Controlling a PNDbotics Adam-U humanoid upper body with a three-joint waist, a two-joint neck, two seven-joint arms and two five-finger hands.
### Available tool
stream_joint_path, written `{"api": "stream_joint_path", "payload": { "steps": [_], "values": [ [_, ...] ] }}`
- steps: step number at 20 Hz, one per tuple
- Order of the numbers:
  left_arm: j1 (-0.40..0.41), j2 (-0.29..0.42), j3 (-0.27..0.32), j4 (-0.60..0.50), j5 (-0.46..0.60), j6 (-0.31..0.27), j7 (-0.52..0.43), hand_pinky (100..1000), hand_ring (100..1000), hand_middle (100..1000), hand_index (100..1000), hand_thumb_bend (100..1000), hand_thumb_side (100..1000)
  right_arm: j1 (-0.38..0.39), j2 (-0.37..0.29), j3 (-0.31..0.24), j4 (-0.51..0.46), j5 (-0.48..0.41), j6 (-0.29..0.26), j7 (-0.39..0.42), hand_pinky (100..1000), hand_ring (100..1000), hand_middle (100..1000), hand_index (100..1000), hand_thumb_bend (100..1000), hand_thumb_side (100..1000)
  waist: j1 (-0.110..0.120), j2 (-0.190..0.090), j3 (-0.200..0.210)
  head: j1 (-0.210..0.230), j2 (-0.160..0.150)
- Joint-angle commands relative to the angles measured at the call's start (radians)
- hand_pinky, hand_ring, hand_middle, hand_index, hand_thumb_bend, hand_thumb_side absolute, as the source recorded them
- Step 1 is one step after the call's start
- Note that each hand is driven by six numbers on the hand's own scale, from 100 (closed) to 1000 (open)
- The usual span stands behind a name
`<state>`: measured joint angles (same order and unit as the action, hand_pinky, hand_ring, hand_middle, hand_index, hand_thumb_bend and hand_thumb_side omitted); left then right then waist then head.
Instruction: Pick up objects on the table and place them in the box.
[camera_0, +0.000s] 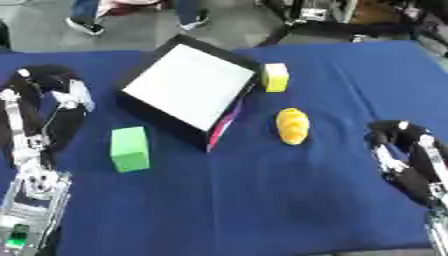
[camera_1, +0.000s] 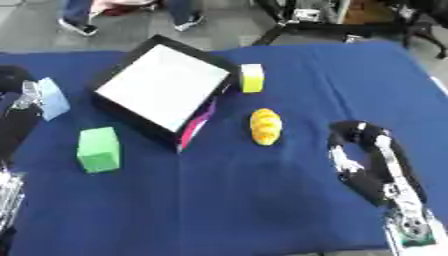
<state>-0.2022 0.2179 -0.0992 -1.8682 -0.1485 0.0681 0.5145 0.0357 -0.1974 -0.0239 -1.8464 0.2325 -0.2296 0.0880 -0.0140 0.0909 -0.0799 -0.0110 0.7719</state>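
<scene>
In the left eye view, the box (camera_0: 188, 85) sits askew toward the table's (camera_0: 289, 200) far edge, its white floor bare. The yellow block (camera_0: 275, 77) touches its right corner, the orange piece (camera_0: 292, 126) lies nearer mid-table, and the green block (camera_0: 129, 148) sits by the left edge. The left hand (camera_0: 57, 97) curls in front of something pale blue.

In the right eye view, the right hand (camera_1: 359, 150) hangs curled and empty near the right edge. A sideways reach could roll the rounded orange piece away.
</scene>
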Motion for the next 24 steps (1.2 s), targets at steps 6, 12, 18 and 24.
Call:
{"api": "stream_joint_path", "payload": {
  "steps": [6, 12, 18, 24],
  "values": [
    [-0.01, 0.005, 0.008, -0.013, 0.004, 0.001, -0.003, 762, 464, 352, 551, 100, 100, -0.007, -0.007, -0.001, -0.013, -0.005, -0.003, 0.001, 714, 623, 530, 679, 100, 469, 0.014, -0.024, -0.001, 0.0, -0.002],
    [-0.05, 0.078, 0.012, -0.001, -0.035, 0.066, -0.055, 778, 498, 385, 592, 100, 100, -0.005, -0.008, -0.003, -0.011, -0.003, -0.001, 0.0, 714, 623, 530, 679, 100, 469, 0.016, -0.028, -0.003, 0.001, -0.002],
    [-0.184, 0.398, -0.032, 0.073, -0.119, 0.294, -0.336, 818, 582, 482, 703, 100, 100, 0.001, -0.02, -0.003, -0.003, 0.0, 0.002, 0.0, 714, 624, 531, 679, 100, 468, 0.035, -0.04, -0.008, 0.0, -0.002],
    [-0.377, 0.589, -0.167, 0.291, -0.301, 0.355, -0.889, 863, 730, 693, 869, 309, 103, 0.007, -0.033, 0.003, 0.003, 0.002, 0.001, 0.008, 715, 626, 532, 680, 100, 464, 0.048, -0.05, -0.018, 0.012, -0.002]
  ]
}}
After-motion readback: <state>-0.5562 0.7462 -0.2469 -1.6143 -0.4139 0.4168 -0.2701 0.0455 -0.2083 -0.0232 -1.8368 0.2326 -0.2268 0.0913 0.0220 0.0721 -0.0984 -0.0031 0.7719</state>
